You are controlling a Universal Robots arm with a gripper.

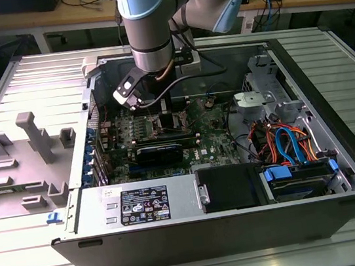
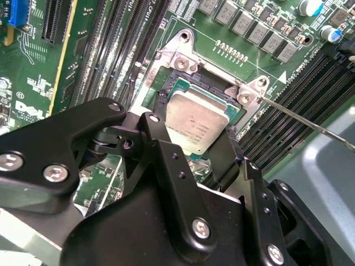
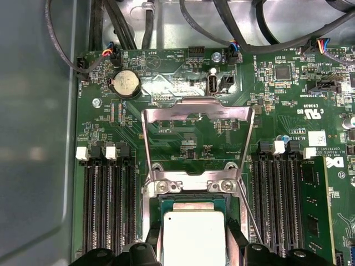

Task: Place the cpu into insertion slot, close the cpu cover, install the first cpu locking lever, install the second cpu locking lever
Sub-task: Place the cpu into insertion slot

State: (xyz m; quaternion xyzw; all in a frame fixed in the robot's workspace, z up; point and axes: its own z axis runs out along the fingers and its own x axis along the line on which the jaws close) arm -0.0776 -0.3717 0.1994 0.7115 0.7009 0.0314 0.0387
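Observation:
The cpu [image 3: 194, 235] [image 2: 197, 124], a flat square chip with a dull silver top, sits at the insertion slot [image 3: 191, 185] [image 2: 183, 58] on the green board. My gripper [image 3: 194, 250] [image 2: 194, 133] is shut on the cpu, one black finger against each side. The chip looks level with the socket frame; I cannot tell whether it is seated. The cpu cover [image 3: 197, 113] stands swung back and open beyond the socket. A thin wire locking lever [image 3: 247, 208] [image 2: 310, 121] juts out free beside the socket. In the exterior view the gripper [image 1: 161, 112] reaches down into the open computer case.
Black memory slots [image 3: 108, 205] [image 3: 277, 199] flank the socket. Cables [image 3: 233, 33] run along the board's far edge. A drive bay with orange and blue cables [image 1: 288, 147] and the power supply [image 1: 141, 204] fill the case; its walls [image 1: 332, 104] close in around them.

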